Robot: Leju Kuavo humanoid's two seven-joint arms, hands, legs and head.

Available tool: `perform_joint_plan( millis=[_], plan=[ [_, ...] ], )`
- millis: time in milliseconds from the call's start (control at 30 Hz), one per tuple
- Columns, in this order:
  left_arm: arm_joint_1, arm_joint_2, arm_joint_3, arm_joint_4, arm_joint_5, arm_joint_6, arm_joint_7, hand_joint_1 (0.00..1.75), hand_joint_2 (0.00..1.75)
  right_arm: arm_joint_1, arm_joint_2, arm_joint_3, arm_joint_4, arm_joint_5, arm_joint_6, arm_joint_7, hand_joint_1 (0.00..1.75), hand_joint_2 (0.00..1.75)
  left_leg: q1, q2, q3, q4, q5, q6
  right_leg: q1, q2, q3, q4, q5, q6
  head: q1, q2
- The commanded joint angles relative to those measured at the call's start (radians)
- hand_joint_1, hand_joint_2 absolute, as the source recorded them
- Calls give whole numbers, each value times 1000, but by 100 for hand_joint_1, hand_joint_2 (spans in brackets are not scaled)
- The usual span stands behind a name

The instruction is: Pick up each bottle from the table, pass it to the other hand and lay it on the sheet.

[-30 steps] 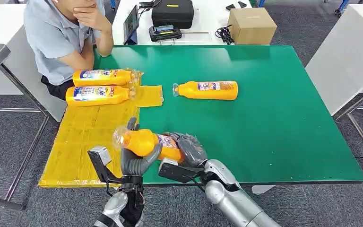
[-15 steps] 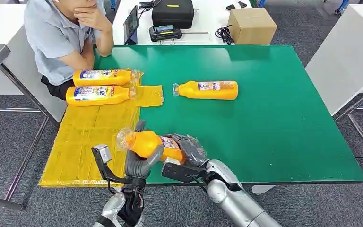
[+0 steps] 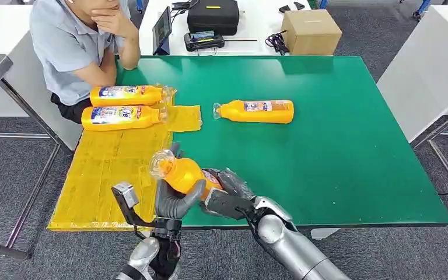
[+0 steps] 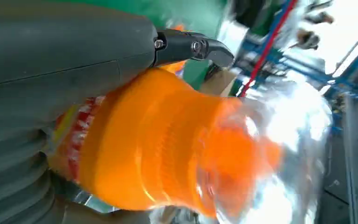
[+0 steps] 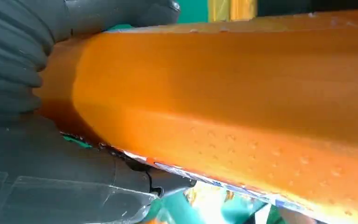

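Four bottles total: two on the sheet [image 3: 102, 169], one on the tabletop [image 3: 338, 163], one orange bottle [image 3: 182, 173] gripped between the right hand's fingers; it's tilted up more than a second ago.

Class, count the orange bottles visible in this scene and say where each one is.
4. Two bottles lie on the yellow sheet: one, another. A third lies on the green table. The fourth is held in the right hand.

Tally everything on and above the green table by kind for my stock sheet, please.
Orange bottles: 4, with two on the sheet, one on bare table, and one held by the right hand
Yellow sheets: 1
Total: 5
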Motion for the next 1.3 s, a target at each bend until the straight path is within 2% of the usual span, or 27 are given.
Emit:
perform_joint_plan(
  millis=[33, 233, 433, 667, 1000, 1300],
  plan=[
    [-51, 40, -126, 33, -94, 20, -73, 0, 175, -50, 7, 19, 31, -19, 19, 1, 175, 175, 1, 1, 4, 1, -2, -3, 2, 1, 4, 1, -2, -3, 0, 0],
    [-55, 37, -118, 17, -113, 45, -97, 0, 175, -47, 6, 18, 22, -21, 14, -4, 175, 175, 1, 1, 3, 0, -2, -2, 1, 1, 3, 0, -1, -3, 0, 0],
    [-44, 50, -98, 13, -33, -48, -31, 0, 175, -32, -5, -12, 8, -68, 42, -10, 175, 175, 1, 1, 3, 0, -1, -2, 1, 0, 2, 0, -1, -2, 0, 0],
    [-49, 45, -102, 41, -28, -60, -29, 0, 175, -40, -11, -29, 1, -93, 61, -17, 175, 175, 0, 1, 2, 0, -1, -1, 1, 0, 2, 0, -1, -2, 0, 0],
    [-69, 35, -94, 98, -47, -24, -46, 0, 175, -44, -11, -39, 2, -113, 80, -12, 175, 175, 1, 2, 3, 1, -2, -2, 2, 1, 3, 0, -1, -3, 0, 0],
    [-109, 10, -43, 241, -79, 62, -79, 0, 175, -49, -8, -26, -7, -126, 78, -11, 175, 175, 2, 2, 5, 0, -2, -3, 2, 1, 5, 0, -1, -4, 0, 0]
  ],
)
